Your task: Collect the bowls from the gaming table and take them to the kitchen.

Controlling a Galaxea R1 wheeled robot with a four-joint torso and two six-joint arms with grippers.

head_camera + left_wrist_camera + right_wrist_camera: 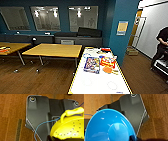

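Office break room with a games corner

Dark teal walls (62, 3) carry framed glass panels (45, 18) that reflect ceiling lights, and the floor (37, 80) is brown wood plank. 2 plain yellow-wood surfaces (53, 49) on thin metal legs stand at the left and centre. Near, right of centre, a long white gaming table (100, 85) with a light wood edge bears colourful game boxes (92, 64) and an orange paddle (108, 70). Along the far wall runs a low grey cabinet (77, 40) with dark equipment on top. A yellow notice (122, 27) hangs on the teal pillar, and at the far right a doorway (135, 30) opens beside a person (162, 47) standing.
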